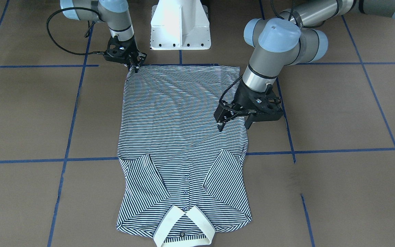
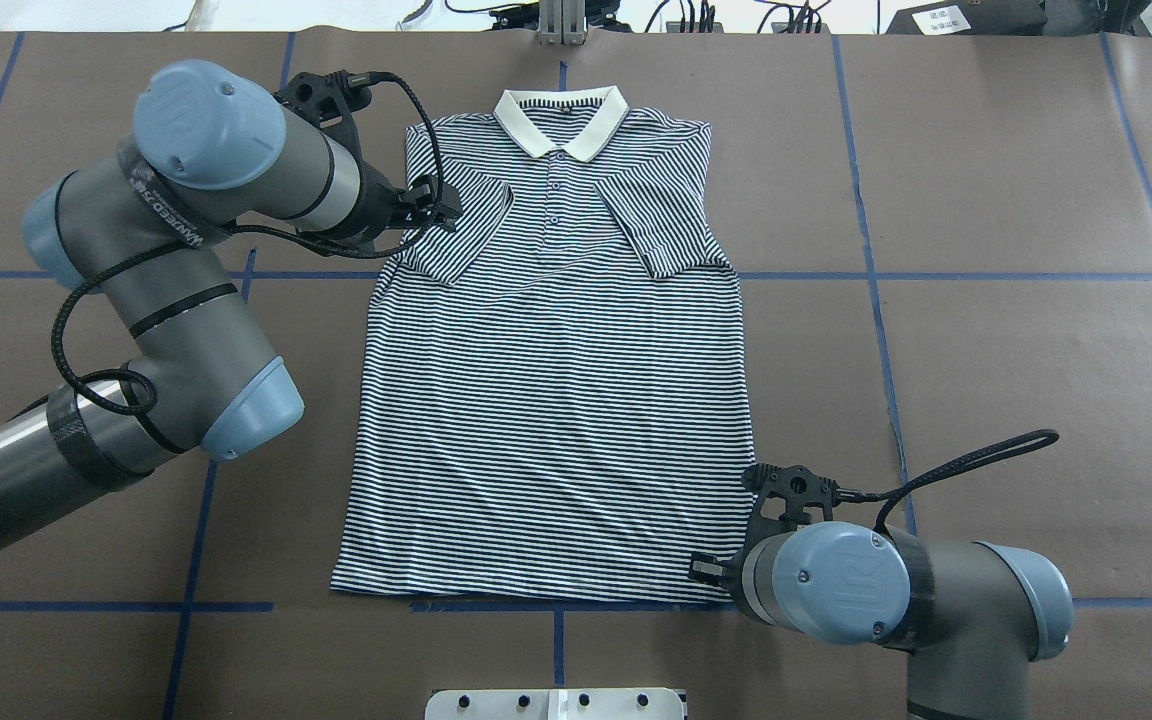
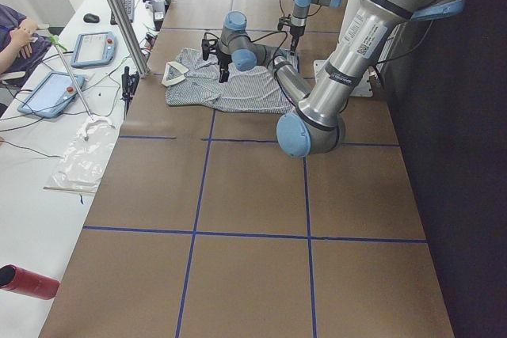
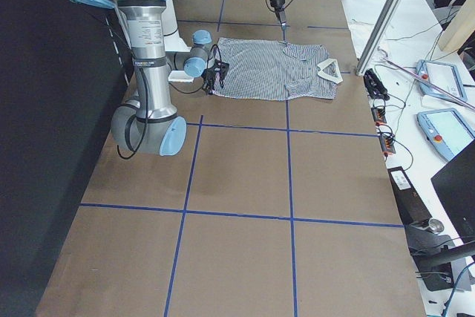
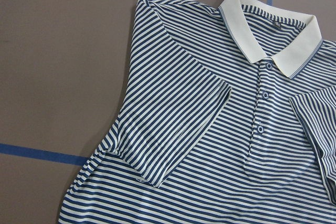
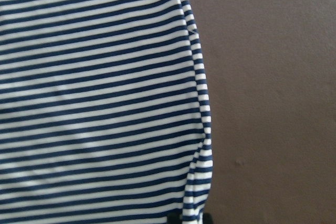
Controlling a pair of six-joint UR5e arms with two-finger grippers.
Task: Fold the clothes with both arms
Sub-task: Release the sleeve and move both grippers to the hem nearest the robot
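The striped polo shirt (image 1: 180, 137) (image 2: 556, 400) lies flat and front up on the brown table, cream collar (image 2: 561, 120) on the far side from the robot. Both short sleeves are folded in over the chest. My left gripper (image 1: 234, 126) (image 2: 441, 210) is open and hovers well above the shirt's side edge beside the folded left sleeve (image 5: 178, 129). My right gripper (image 1: 136, 67) (image 2: 701, 572) is at the near hem corner, its fingers closing on the fabric. The right wrist view shows only the side edge of the shirt (image 6: 94, 103), close up.
The white pedestal base (image 1: 180, 27) stands at the table's near edge, just behind the hem. Blue tape lines (image 2: 936, 276) grid the brown surface. A side bench holds tablets (image 3: 51, 93), a red cylinder (image 3: 28, 281) lies near it, and a person's arm (image 3: 16, 37) shows there.
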